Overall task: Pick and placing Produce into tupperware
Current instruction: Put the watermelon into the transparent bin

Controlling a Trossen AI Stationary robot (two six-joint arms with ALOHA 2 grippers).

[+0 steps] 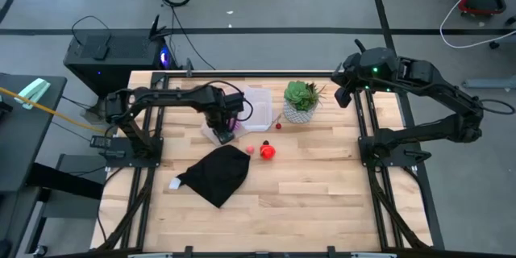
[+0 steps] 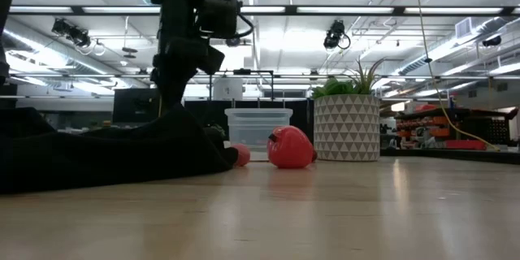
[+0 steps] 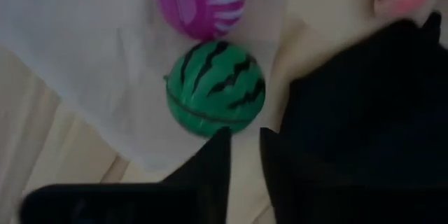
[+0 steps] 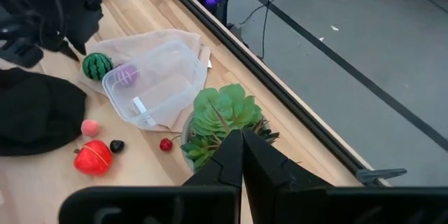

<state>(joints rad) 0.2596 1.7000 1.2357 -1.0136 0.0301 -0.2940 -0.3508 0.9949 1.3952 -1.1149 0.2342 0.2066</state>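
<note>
My left gripper [image 1: 222,127] hangs over the pale sheet, pointing down and slightly open. In its wrist view the fingertips [image 3: 243,147] stand just short of the green striped ball [image 3: 213,87] without touching it. The magenta-purple piece [image 3: 199,0] lies right beside the ball on the sheet. The clear tub [image 4: 140,98] rests on the sheet by these two; whether the magenta piece [image 4: 126,75] is inside it, I cannot tell. The red-orange piece [image 4: 93,157], a pink bit [image 4: 89,127] and a small red bit [image 4: 166,143] lie on the wood. My right gripper [image 4: 242,143] waits, shut, above the table's far right corner [image 1: 340,95].
A black cloth [image 1: 216,173] lies heaped on the table's near side of the left gripper. The succulent in its white patterned pot [image 1: 301,101] stands to the right of the tub. The pale translucent sheet [image 4: 168,56] reaches toward the far rail. Bare wood [image 1: 322,201] lies toward the near right.
</note>
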